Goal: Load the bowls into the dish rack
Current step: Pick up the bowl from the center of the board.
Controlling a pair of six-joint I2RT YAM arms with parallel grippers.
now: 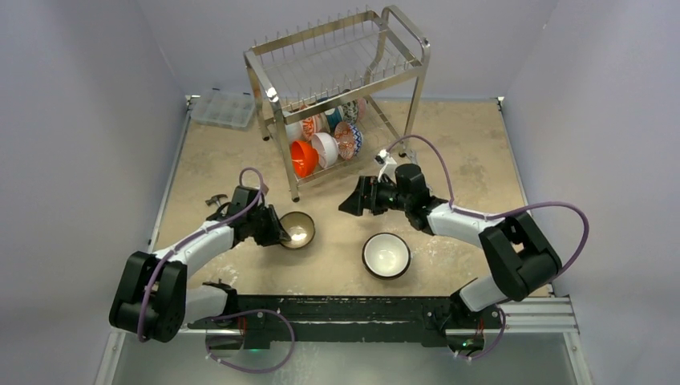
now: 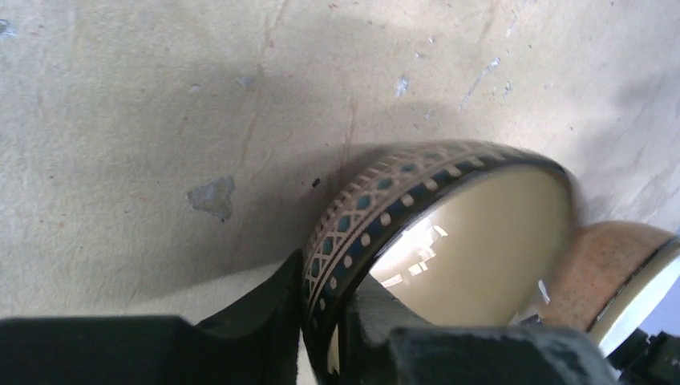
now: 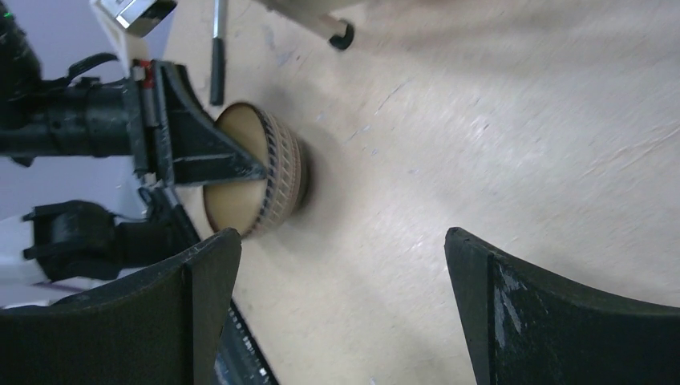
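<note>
- Bowls (image 1: 325, 149) of several kinds, one orange, one white and some patterned, stand on edge in the lower tier of the dish rack (image 1: 277, 120), which stands at the far side of the desk (image 1: 473, 152).
- We see two more on the desk in front of the rack, apart from each other. A tan bowl (image 1: 297, 228) with a dark patterned band sits to the left. A white-inside bowl (image 1: 386, 255) sits to the right, nearer the arm bases.
- Our left pincer (image 1: 278, 230) is clamped on the tan bowl's rim. In the left wrist view, one finger (image 2: 261, 317) presses the patterned outer wall and the other sits inside against the cream glaze.
- We cannot tell whether that bowl rests on the desk or is raised slightly off it.
- Our right pincer (image 1: 350, 200) is spread wide with nothing between its fingers (image 3: 192, 313). It hangs over bare desk between the rack's front leg and the white-inside bowl, touching neither.
- In the right wrist view we look across the desk at the tan bowl with the left pincer on its rim.
- A clear box (image 1: 222, 108) lies at the far left corner of the desk, just beside the rack.
</note>
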